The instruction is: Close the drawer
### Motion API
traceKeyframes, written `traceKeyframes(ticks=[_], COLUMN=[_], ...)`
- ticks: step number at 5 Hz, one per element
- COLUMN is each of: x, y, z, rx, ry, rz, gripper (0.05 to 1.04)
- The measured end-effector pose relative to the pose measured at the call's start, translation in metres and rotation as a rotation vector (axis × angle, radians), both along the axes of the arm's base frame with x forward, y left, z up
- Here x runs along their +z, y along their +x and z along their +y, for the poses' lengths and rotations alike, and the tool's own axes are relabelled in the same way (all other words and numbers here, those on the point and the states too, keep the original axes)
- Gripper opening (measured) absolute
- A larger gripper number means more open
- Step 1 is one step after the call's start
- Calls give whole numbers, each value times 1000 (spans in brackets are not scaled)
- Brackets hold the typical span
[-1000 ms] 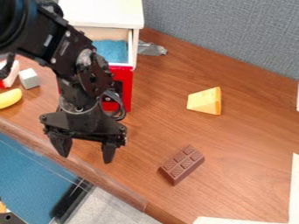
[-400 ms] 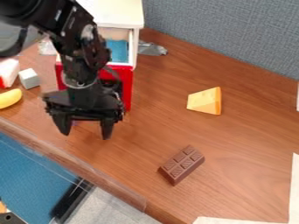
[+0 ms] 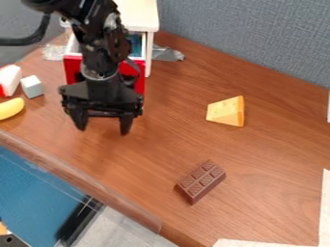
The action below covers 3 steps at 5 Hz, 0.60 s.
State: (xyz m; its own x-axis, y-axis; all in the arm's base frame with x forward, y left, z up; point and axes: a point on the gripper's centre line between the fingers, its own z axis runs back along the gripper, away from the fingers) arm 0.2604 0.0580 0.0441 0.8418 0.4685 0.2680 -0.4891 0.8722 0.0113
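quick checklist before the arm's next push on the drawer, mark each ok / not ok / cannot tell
1. Drawer fully closed: not ok, its red front stands out from the white cabinet.
2. Gripper empty: ok, bare table shows between its spread fingers.
3. Gripper on the drawer's front side: ok.
4. Gripper pressing on the drawer front: cannot tell, the arm hides where they might meet.
5. Chocolate bar and cheese away from the drawer: ok, both lie off to the side.
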Motion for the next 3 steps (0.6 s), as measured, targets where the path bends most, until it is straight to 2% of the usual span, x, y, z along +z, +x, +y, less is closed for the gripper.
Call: traceKeyframes(ticks=[1, 3], x=[-5, -4], y=[8, 24], z=[5, 11], rx=[0, 0], ry=[21, 47], rz=[16, 6], gripper=[1001, 1001])
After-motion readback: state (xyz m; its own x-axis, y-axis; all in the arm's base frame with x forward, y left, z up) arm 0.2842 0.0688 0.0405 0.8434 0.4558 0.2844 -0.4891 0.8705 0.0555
